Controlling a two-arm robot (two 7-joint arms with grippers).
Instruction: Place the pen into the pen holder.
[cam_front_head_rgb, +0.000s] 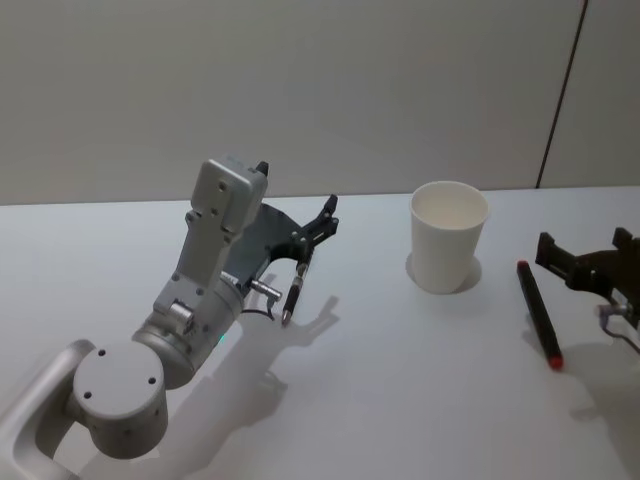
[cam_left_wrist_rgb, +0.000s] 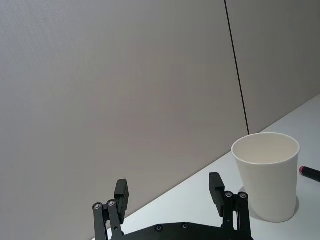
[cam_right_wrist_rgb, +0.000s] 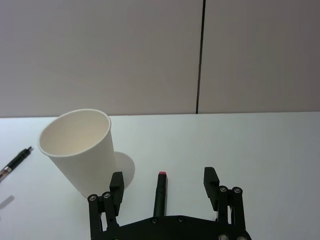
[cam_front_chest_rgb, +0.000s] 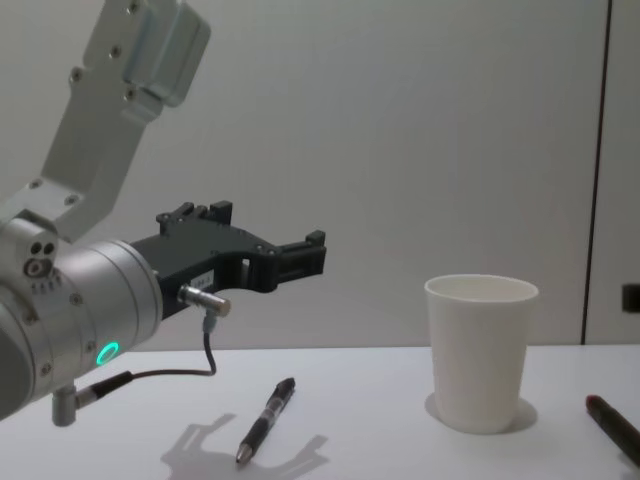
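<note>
**While the left gripper hangs open, the black pen lies on the table beneath it**

Although its fingers are spread wide with nothing between them, the left gripper (cam_front_chest_rgb: 312, 256) is held clear above the white table (cam_front_head_rgb: 400, 400), pointing forward and toward the pen holder (cam_front_head_rgb: 448, 240). Below its fingertips, apart from them, lies the black pen (cam_front_chest_rgb: 265, 420), flat on the table with its tip toward the robot. The gripper's shadow falls around the pen. The pen holder, a white paper cup, stands upright to the right of this pen, well apart from it.

On the cup's far right a red-tipped pen (cam_front_head_rgb: 537, 312) also lies flat on the table. The right gripper (cam_front_head_rgb: 585, 242) sits low beside it, fingers likewise spread. In the right wrist view this pen reaches out from under the gripper's body in line with the gap between the fingers (cam_right_wrist_rgb: 210, 177), ungripped. Whether the gripper touches it cannot be told.
</note>
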